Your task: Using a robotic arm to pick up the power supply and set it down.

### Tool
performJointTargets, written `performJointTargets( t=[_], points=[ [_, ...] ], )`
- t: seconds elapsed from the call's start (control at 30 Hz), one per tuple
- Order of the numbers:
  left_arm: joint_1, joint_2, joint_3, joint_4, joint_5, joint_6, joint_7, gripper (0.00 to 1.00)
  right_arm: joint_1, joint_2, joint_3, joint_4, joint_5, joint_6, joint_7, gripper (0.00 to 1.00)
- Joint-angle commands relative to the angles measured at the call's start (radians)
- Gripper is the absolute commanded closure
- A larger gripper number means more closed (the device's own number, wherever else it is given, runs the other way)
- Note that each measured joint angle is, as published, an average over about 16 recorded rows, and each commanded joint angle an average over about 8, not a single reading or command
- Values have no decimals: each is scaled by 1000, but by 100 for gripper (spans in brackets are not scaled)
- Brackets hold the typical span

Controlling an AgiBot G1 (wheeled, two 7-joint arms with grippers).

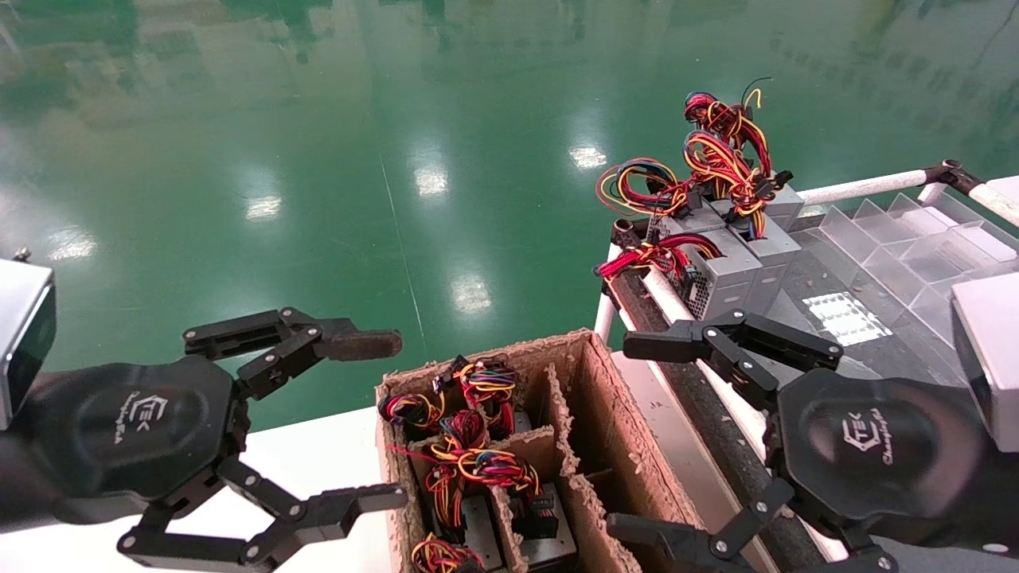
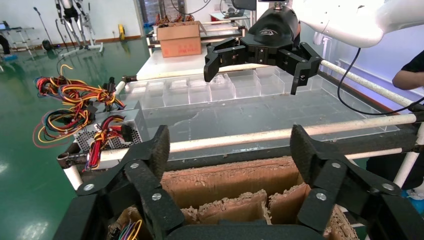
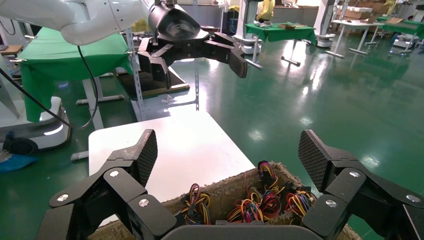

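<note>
A torn cardboard box (image 1: 613, 430) with dividers holds several grey power supplies (image 1: 549, 529) under bundles of red, yellow and black wires (image 1: 470, 458); the wires (image 3: 260, 200) also show in the right wrist view. More power supplies (image 1: 736, 270) stand on the rack behind, wires up, also seen as grey boxes (image 2: 112, 125). My right gripper (image 1: 621, 434) hangs open over the box's right side, nothing between its fingers (image 3: 227, 150). My left gripper (image 1: 394, 420), with a rusty-brown pad, is open and empty at the box's left wall (image 2: 230, 145).
A white table (image 1: 318, 454) lies under the left arm. White tube rails (image 1: 860, 187) frame the rack, which carries a clear plastic divider tray (image 1: 899, 239). Green floor lies beyond. A person (image 2: 410, 75) stands beside the rack.
</note>
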Motion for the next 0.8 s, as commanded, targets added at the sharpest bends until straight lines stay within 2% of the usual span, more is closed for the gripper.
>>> performJointTargets(
  t=[0.03,0.8],
  points=[
    [0,0,0,0,0,0,0,100,0,0,0,0,0,0,0,0],
    [1,1,-4,0,2,1,-1,100,0,0,0,-1,-1,1,-1,0]
  ],
)
